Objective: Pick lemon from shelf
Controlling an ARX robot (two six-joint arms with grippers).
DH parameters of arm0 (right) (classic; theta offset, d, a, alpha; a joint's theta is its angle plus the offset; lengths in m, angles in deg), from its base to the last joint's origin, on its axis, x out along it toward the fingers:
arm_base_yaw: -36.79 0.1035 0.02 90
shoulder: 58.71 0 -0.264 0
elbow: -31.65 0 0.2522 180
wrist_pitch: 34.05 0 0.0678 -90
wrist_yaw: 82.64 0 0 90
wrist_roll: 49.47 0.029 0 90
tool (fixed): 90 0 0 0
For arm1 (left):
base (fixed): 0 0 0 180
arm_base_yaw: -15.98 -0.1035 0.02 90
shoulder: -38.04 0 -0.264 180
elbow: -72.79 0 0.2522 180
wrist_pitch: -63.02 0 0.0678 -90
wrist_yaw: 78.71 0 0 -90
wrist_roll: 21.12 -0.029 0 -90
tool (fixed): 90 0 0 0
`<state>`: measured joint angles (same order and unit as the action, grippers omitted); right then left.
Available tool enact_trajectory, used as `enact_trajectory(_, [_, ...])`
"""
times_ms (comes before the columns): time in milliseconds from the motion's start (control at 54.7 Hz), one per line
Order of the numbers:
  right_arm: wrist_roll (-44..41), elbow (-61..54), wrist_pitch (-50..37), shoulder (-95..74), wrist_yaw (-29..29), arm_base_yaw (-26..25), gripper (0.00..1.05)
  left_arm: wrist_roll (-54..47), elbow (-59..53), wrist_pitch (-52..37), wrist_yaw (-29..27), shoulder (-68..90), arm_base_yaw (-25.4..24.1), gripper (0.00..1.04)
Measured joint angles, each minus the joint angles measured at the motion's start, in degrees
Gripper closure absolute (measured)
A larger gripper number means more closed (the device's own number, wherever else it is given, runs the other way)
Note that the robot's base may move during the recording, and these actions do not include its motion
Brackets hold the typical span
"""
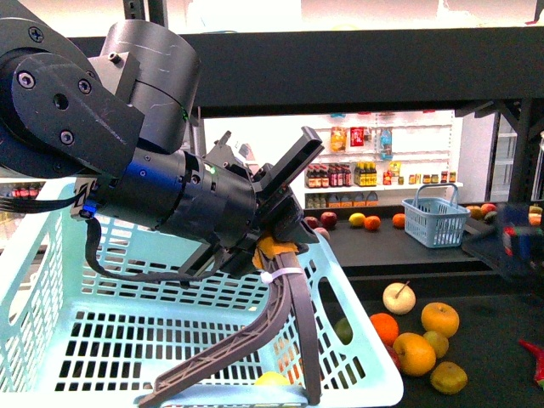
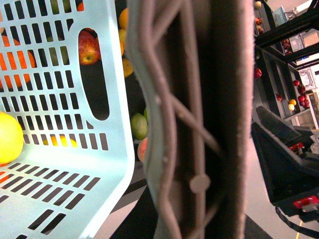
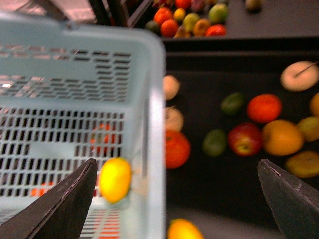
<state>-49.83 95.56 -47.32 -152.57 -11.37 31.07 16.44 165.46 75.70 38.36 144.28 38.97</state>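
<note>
The lemon [image 3: 114,179], small, yellow and oval, lies inside the light blue basket [image 1: 85,340]; it also shows in the left wrist view [image 2: 9,137] and low in the front view [image 1: 272,378]. My left gripper [image 1: 276,242] is shut on the basket's brown handle [image 1: 285,323], which fills the left wrist view [image 2: 194,124]. My right gripper [image 3: 177,164] is open and empty, its jaws spread wide over the basket's rim, with the lemon beside one finger [image 3: 75,199]. The black shelf [image 1: 357,59] holds loose fruit on its dark tiers.
Oranges, apples and green fruits [image 1: 421,336] lie on the dark tier right of the basket [image 3: 264,124]. A small blue basket [image 1: 436,215] stands on the further tier. White shelving with bottles [image 1: 374,174] is at the back.
</note>
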Motion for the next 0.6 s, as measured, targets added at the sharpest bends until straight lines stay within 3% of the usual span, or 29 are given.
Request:
enact_trajectory(256, [-9.88, -7.08, -4.74, -14.10, -0.37, -1.62, 0.08, 0.00, 0.00, 0.00, 0.00, 0.00, 0.00, 0.93])
enact_trajectory(603, [-19.37, 1.11, -14.01, -39.06, -3.45, 6.82, 0.08, 0.00, 0.00, 0.00, 0.00, 0.00, 0.09, 0.93])
